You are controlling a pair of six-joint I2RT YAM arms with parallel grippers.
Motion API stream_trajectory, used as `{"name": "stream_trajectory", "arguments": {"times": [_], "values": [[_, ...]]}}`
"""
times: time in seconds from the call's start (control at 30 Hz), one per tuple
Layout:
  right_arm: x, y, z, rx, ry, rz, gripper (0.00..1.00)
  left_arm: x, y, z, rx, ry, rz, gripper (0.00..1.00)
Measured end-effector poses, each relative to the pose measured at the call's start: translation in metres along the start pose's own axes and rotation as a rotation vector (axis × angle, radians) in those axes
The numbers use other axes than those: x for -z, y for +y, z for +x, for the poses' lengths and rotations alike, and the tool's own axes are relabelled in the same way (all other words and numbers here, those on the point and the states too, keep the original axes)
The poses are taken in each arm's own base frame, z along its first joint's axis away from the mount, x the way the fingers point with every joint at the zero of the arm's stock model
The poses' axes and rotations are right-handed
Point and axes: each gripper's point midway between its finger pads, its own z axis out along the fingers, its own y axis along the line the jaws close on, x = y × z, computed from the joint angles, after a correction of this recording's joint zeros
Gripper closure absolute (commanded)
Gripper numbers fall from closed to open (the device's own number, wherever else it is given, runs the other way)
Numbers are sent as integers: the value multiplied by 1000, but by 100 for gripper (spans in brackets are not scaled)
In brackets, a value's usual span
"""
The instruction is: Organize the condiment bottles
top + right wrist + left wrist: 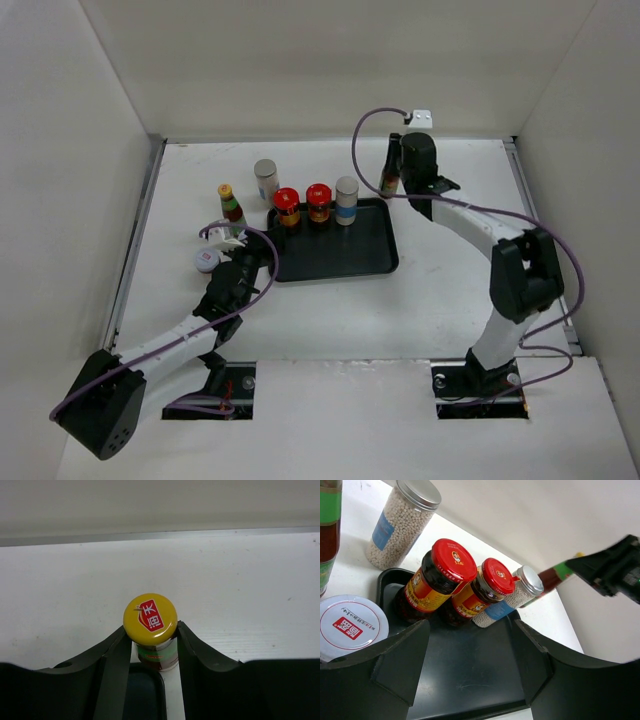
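Setting: robot lab test cell. Evidence: white tabletop (440,290) boxed by bare white panels (300,60) at rear and both sides; left arm (170,345), right arm (480,225) bolted at tabletop near edge.

overhead view looks down on the whole table (440,290); 2 close wrist views share the tray (330,255).

The white table (450,270) carries a black tray (340,257) near its middle. Left of the tray, a grey-capped shaker (265,180), a yellow-capped sauce bottle (231,208) and a short pale-lidded jar (206,260) stand directly on the tabletop.
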Motion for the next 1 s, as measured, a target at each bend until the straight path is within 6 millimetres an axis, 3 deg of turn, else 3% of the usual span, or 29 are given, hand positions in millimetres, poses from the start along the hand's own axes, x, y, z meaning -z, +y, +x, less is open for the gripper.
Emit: {"name": "stream_trajectory", "arguments": {"times": [0.13,0.23,0.33,0.53,0.67,0.8,1.0], "values": [[37,5,-21,-18,-66,-29,61,0,0,0,0,0,0,34],[54,17,-28,-38,-111,-66,61,0,0,0,0,1,0,34],[58,26,-18,-45,-104,-88,61,0,1,2,-3,6,-4,34],[49,33,23,-19,-23,-93,59,0,2,4,-4,10,-5,34],[41,35,43,-9,1,-87,42,0,1,4,-7,10,-3,34],[44,47,34,-33,-63,-101,21,0,1,3,-8,8,-2,34],[53,53,35,-47,-95,-105,1,0,2,2,-15,4,-6,35]]}}
